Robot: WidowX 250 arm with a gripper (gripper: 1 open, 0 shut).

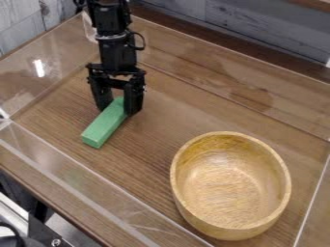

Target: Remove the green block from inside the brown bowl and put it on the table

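Green block (106,125), stiff, light, best pinched across its narrow sides, is lying on the bench (219,82) under the gripper (115,104), which is standing wide open, holding nothing.

Low clear plastic walls (77,201) edge the surface, with grey plank panelling (264,24) behind.

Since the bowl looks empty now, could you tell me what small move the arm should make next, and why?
Probably lift the tool straight up and clear. The green block already lies on the table, outside the brown bowl, and the jaws stand open around its upper end, so a straight rise should avoid nudging it.
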